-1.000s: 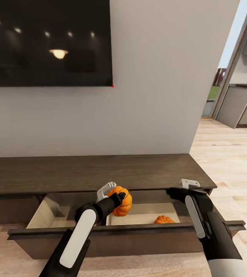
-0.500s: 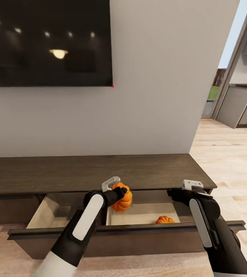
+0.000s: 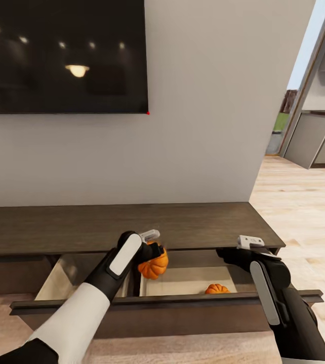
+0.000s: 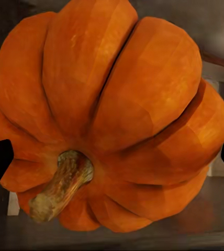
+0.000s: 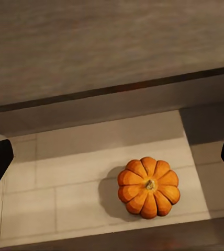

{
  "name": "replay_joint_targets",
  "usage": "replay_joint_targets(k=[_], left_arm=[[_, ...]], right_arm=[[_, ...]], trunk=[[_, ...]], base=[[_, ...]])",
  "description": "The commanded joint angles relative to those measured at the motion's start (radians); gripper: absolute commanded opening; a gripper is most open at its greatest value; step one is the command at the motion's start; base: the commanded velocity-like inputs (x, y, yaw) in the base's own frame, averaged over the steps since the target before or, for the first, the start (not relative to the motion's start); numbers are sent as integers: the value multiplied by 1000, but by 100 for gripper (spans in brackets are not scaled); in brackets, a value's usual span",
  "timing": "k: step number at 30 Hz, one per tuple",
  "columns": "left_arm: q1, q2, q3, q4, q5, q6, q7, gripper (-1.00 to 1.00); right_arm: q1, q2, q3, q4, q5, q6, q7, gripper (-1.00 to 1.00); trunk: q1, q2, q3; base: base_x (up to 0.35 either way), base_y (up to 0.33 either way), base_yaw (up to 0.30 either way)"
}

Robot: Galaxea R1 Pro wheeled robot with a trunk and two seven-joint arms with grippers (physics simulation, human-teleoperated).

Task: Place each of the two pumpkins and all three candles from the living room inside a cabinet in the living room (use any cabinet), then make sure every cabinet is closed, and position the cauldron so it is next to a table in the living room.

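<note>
Nearest to us, the pulled-out drawer front [image 3: 147, 303] runs as a dark-brown, straight-edged wood rail across the front of the cabinet [image 3: 122, 225]. Just behind it, we have the left end effector [image 3: 150, 246] pinching a pumpkin [image 3: 154, 263] over the drawer's middle divider [image 3: 137, 283], with its fingertips showing as dark slivers at either side of the fruit in the left wrist view. To do this step well, we judge we should carry the pumpkin clear of the divider and over the right compartment, lower it close to the tan floor [image 5: 91, 178] before we let go, and set it apart from the second pumpkin [image 3: 217, 289] already resting near the front of that compartment, since a rounded, ribbed body will likely roll or knock its neighbour if dropped. The right end effector [image 3: 250, 243] hangs spread and empty above the right end of the drawer, so we keep it out of the descent path. The held pumpkin looks matte orange, deeply lobed, with a rough tan stem [image 4: 59, 185]. Farther back, the cabinet top is flat, grained wood; beyond it stand a smooth pale wall [image 3: 208, 126] and a glossy black screen [image 3: 61, 55].
</note>
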Motion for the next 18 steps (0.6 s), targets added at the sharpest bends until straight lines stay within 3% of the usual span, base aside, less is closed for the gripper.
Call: replay_joint_targets(k=[1, 7, 9, 11, 16, 18], left_arm=[[-3, 0, -1, 13, 13, -5, 10, -100], [-5, 0, -4, 35, 11, -6, -8, -100], [-5, 0, -16, 37, 9, -7, -16, -100], [-5, 0, -50, 38, 6, -11, -20, -100], [-5, 0, -78, 33, 3, -14, -21, -100], [-5, 0, -80, 33, 3, -14, -21, -100]], right_arm=[[-1, -1, 0, -1, -11, 3, -7, 100], [-1, 1, 6, -1, -11, -7, -3, 100], [-1, 4, 7, -1, -11, -9, -2, 100], [-1, 7, 1, -1, -12, -18, 6, 100], [-13, 9, -29, -1, -24, -114, 100, 100], [-80, 8, -74, -1, -46, -74, 113, 100]], trunk=[[0, 0, -1], [0, 0, -1], [0, 0, -1], [0, 0, -1], [0, 0, -1], [0, 0, -1]], base=[[0, 0, 0], [0, 0, 0], [0, 0, 0], [0, 0, 0], [0, 0, 0], [0, 0, 0]])
